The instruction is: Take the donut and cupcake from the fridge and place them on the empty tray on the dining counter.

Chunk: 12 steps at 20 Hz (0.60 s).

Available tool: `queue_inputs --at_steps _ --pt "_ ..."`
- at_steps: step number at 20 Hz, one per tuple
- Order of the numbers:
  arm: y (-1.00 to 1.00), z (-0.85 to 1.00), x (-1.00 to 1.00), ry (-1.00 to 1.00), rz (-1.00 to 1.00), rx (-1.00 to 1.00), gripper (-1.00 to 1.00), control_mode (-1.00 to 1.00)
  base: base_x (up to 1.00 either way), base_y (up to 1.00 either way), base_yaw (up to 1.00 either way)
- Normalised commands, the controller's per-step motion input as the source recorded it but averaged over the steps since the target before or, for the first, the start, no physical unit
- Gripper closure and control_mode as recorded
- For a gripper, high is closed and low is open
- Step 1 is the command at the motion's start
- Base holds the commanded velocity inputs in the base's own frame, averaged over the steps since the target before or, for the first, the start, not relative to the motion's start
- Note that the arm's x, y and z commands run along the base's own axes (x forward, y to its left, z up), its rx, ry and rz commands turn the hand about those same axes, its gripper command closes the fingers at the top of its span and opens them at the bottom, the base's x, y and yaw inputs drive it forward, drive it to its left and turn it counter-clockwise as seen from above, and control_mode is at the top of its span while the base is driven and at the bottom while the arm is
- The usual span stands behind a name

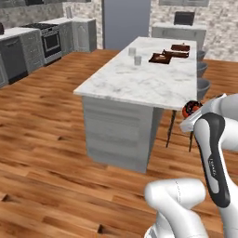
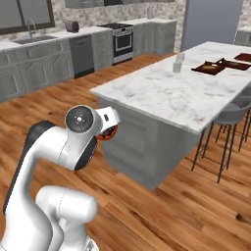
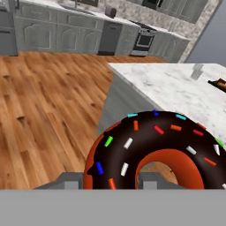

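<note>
hand view | claw (image 3: pixel 108 184) clamped on donut (image 3: pixel 154 150), lower frame, carried for transport | tray (image 2: pixel 212 67) upper right on counter (image 2: pixel 186 93), awaiting drop

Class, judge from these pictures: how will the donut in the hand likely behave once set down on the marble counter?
The donut is a ring, so on edge it may roll; flat, it probably stays. Its icing looks glossy, perhaps slippery. Its small size suggests it is light.

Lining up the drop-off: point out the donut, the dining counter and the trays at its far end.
donut (image 3: pixel 132 145): hand view, chocolate icing left of the hole.
dining counter (image 1: pixel 139 81): left base view, bare marble top near the middle.
trays (image 1: pixel 160 58): left base view, the nearest dark tray's surface; which one is empty I cannot tell.
</note>
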Motion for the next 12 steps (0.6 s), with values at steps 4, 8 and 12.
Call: queue_inputs --at_steps 4,8,12 --pt "0.00 0.00 0.00 0.00 0.00 0.00 1.00 1.00 -0.04 -1.00 -0.09" --pt "0.00 0.00 0.00 0.00 0.00 0.00 1.00 1.00 0.09 -1.00 -0.02" --pt "0.00 0.00 0.00 0.00 0.00 0.00 1.00 1.00 0.51 -1.00 0.00"
